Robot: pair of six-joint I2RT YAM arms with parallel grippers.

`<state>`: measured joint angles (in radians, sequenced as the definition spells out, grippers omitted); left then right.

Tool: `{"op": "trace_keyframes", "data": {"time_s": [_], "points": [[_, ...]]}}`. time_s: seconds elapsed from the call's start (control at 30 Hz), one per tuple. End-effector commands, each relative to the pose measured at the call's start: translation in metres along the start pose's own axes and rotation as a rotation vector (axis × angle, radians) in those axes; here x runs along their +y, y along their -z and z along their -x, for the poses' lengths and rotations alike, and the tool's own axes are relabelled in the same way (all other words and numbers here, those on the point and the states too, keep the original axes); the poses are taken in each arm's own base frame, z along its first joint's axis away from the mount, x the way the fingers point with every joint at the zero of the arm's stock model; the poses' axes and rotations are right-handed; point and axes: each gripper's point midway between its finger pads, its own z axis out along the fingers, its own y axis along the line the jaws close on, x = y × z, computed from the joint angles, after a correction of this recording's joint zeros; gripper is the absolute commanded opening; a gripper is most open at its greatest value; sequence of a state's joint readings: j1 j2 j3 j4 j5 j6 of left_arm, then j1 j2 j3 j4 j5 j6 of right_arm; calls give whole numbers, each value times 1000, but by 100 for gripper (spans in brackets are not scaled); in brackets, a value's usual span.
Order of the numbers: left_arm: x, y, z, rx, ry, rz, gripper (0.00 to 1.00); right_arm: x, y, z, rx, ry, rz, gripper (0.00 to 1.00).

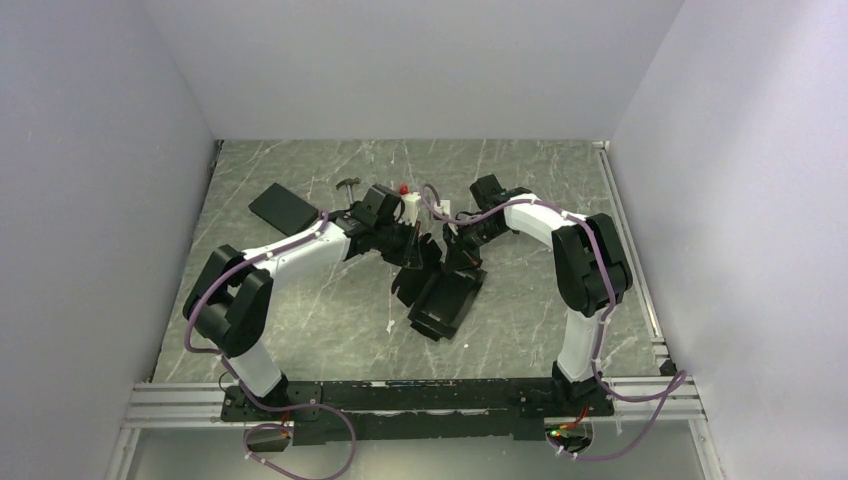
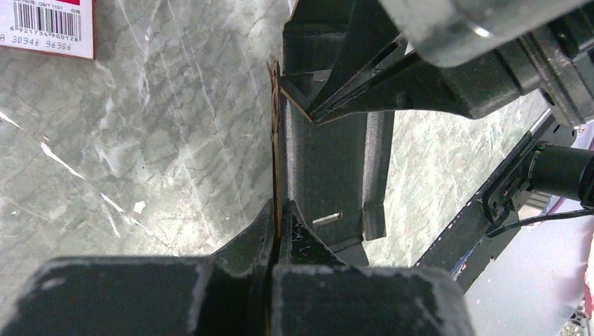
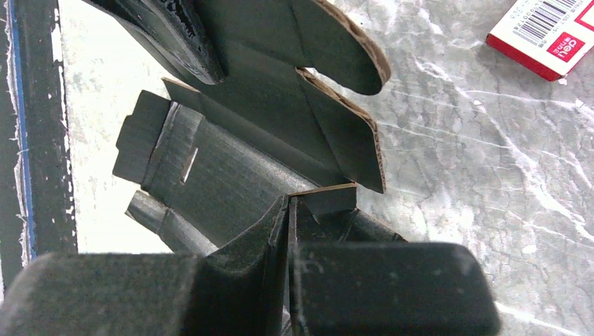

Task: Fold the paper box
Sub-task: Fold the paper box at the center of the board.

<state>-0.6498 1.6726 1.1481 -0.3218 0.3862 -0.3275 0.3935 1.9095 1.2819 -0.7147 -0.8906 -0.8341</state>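
Just beyond the middle of the aluminium rail (image 1: 165, 405), the paper box (image 1: 440, 295) rests half unfolded on the marble tabletop between the two arms, tilted, with its lower end toward the rail. Its rounded flaps and slotted panels splay loose, and no tab looks tucked.

The left gripper (image 2: 278, 213) is pressed together on a thin cardboard edge of one long panel. The right gripper (image 3: 288, 203), on the side of the box farther from the rail, pinches a corner of a neighbouring panel where the brown core shows. So both claws have the box, close to one another.

To my eye this is the wall-raising step, early on: panels are being bent along their creases, and nothing holds its shape alone yet. The next move calls for the right gripper to open and let go of its panel while the left keeps hold, gently, since the board is thin and could tear or buckle at the notches. After that a claw must push tabs into slots.

Farther from the rail, a plain black slab (image 1: 283, 208) and a red-and-white barcoded carton (image 2: 45, 28) lie out of the way
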Motion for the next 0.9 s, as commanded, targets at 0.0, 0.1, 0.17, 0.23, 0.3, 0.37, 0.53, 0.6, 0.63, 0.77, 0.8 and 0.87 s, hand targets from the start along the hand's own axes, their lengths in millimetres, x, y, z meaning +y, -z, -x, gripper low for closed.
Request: {"op": "trace_keyframes", "data": {"time_s": [0.0,0.1,0.17,0.23,0.3,0.37,0.53,0.6,0.63,0.77,0.8,0.87], "points": [[-11,4,13,-62,-24,-16,0,-9,2,15,-33,20,-27,7],[-11,4,13,-62,-27,-9,0,-9,2,15,-32,9,-25,8],[-9,2,12,-54,-29,1,0,-8,3,15,-40,6,-21,8],[-8,0,10,-45,-30,13,0,-7,7,16,-52,7,-20,9],[-7,-1,10,-45,-36,23,0,-7,14,20,-72,8,-25,9],[-6,-1,9,-43,-44,35,0,-6,21,23,-90,14,-37,11],[-5,-3,10,-31,-75,54,0,-1,38,31,-131,26,-49,14],[-4,-4,9,-24,-81,62,0,1,46,34,-155,26,-56,16],[-4,-4,10,-23,-85,62,0,1,51,35,-167,25,-64,18],[-5,-4,11,-21,-92,63,0,-2,72,34,-208,-4,-121,26],[-5,-4,12,-21,-95,65,0,-5,75,32,-213,-24,-148,30],[-5,-4,13,-23,-100,66,0,-17,81,20,-207,-101,-211,38]]}}
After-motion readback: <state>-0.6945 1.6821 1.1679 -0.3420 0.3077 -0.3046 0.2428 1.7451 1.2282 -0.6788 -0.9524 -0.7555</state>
